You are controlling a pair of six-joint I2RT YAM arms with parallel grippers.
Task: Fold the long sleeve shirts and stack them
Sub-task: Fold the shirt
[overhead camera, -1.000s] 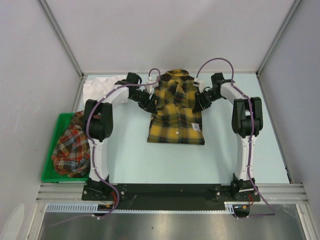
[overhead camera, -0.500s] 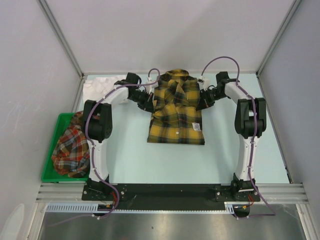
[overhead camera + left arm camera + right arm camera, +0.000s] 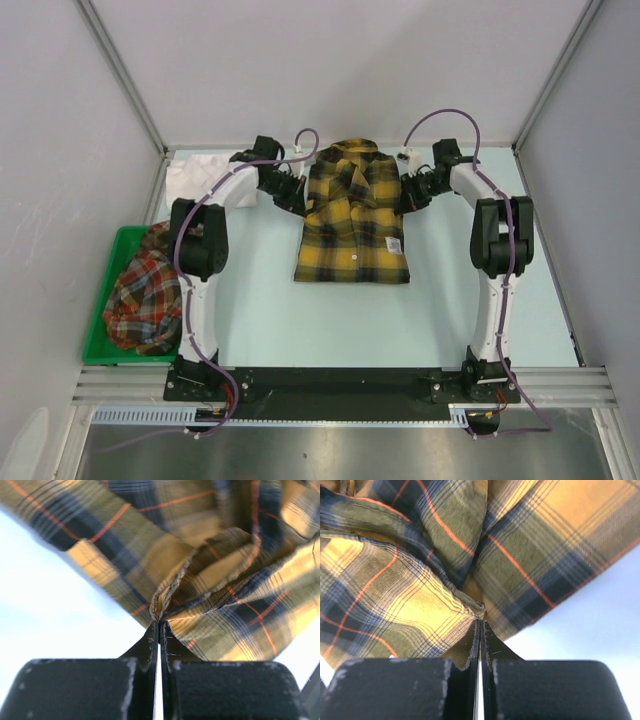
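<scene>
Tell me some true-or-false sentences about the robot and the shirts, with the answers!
1. The left gripper is open and empty. False: it is shut on the yellow plaid shirt.
2. The red plaid shirt is in the green bin. True.
3. The white shirt lies on top of the yellow one. False: it lies apart, at the far left.
4. The right gripper pinches the yellow plaid shirt. True.
</scene>
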